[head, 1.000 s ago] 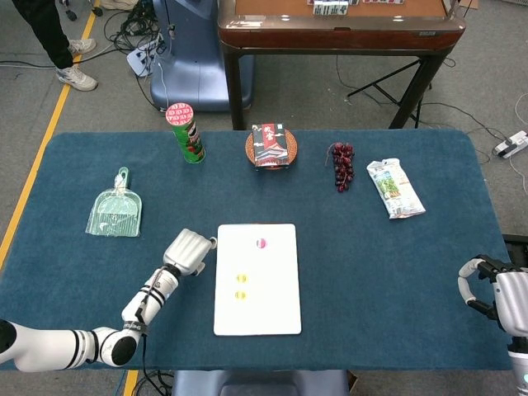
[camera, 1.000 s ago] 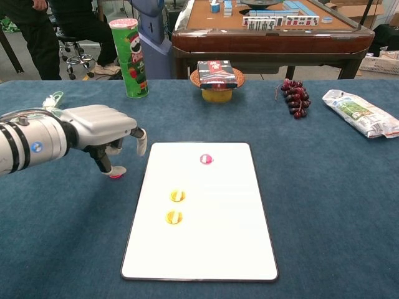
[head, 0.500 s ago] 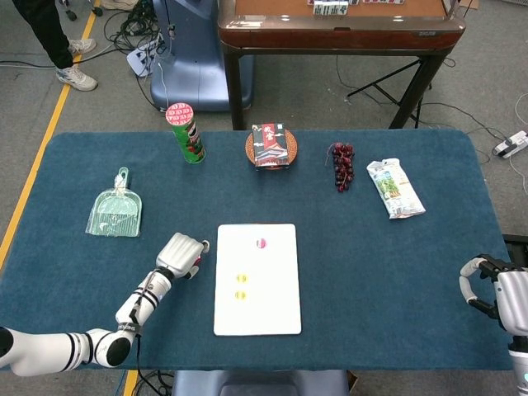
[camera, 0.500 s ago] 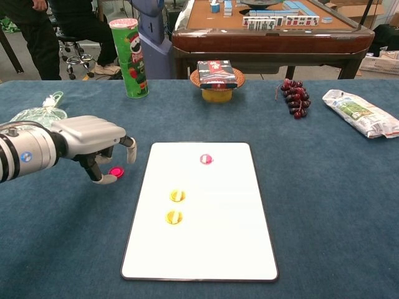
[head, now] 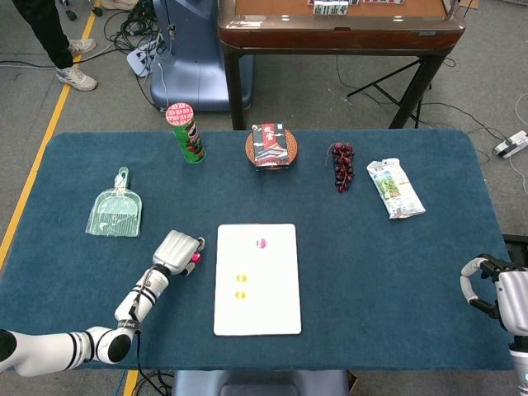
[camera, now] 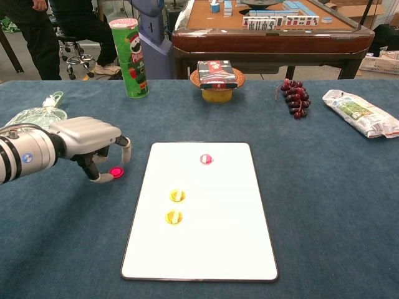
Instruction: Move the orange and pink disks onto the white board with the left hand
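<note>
Pink disk [camera: 116,171] lies flat on the blue table cloth [camera: 324,205], just beside the left edge of the white board [camera: 212,249] but not on it. On the board already sit another pink disk [camera: 206,159] near the top and two orange disks [camera: 177,196] lower down, one just below the other.

The left hand [camera: 87,140] hangs over the loose disk with its fingers curled downward around it. One fingertip sits at the disk's near left edge and another comes down just behind it; whether either one touches the disk I cannot tell. Nothing is lifted, so I judge the hand to be empty, its fingers narrowed for a pinch rather than spread. The right hand [head: 495,289] rests at the far right edge of the table with its fingers loosely curled on nothing, well away from the work.

The step in hand looks like picking up this last disk. The disk is thin and low, so the fingertips should come right down to the cloth on opposite sides of the rim and close gently; a squeeze from above would only press it flat or flick it away. A short lift is enough to clear the board's edge. Then carry it to the right and set it on a bare part of the white surface, away from the three disks already there, and let go only once it lies flat.
</note>
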